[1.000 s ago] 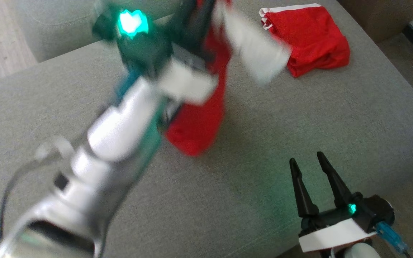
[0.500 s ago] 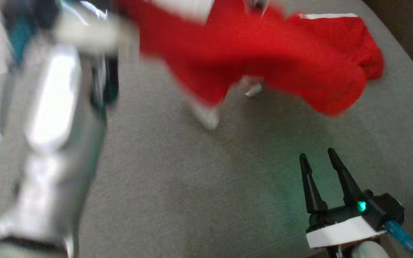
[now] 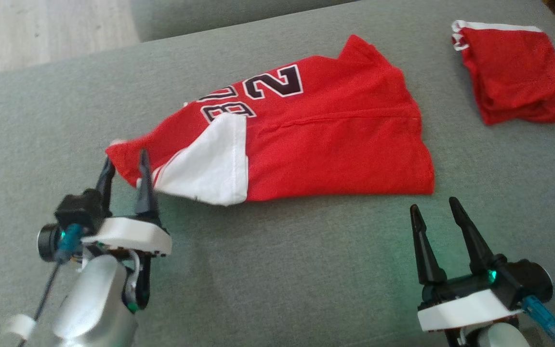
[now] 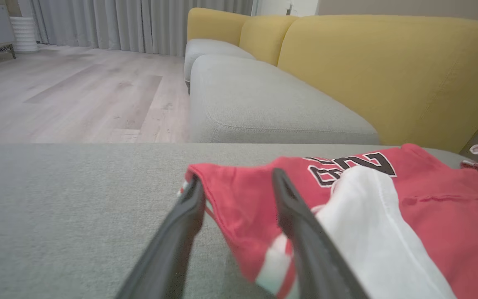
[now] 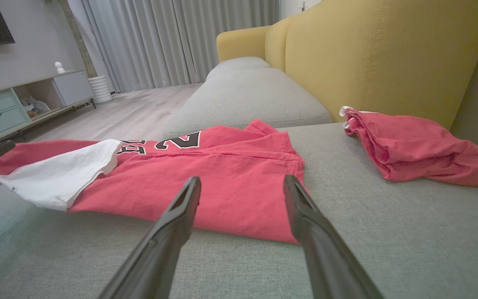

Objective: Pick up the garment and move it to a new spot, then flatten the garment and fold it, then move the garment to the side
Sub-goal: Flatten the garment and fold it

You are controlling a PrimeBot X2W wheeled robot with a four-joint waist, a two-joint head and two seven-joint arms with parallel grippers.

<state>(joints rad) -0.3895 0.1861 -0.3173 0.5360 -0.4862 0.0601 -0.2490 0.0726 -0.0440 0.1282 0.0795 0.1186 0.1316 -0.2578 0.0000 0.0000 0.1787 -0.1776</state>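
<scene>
Left gripper (image 3: 125,159) is seen in the head view unclenched, astride a corner of the red garment (image 3: 325,140) spread on the sofa seat (image 3: 277,270); right gripper (image 3: 432,205) is unclenched near its hem. Left wrist view: cloth is seen between parted fingers. Right wrist view: nothing is grasped.

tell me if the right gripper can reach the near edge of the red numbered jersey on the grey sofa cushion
Probably yes. The right gripper is open and points at the near edge of the red numbered jersey, with bare grey sofa cushion between them. The folded red garment lies off to the side.
</scene>
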